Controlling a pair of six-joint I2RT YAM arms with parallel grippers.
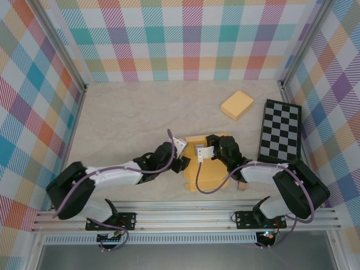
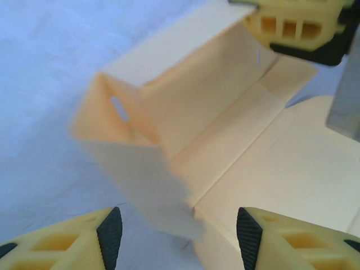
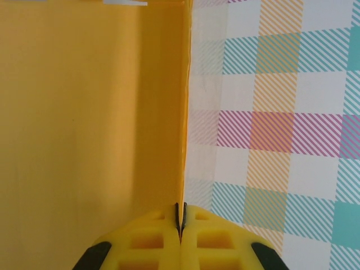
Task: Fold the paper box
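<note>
Two slots in paper box

Obstacles: paper box flap just ahead of left gripper, right gripper beyond it; bare table free to its left.

Back wall in pastel plaid, with the same print on the left wall and right wall. Silver metal posts in the corners. Beige marbled worktop, evenly lit, shadows soft. Aluminium rails along the near edge. Right wrist view: plaid panel close up.
</note>
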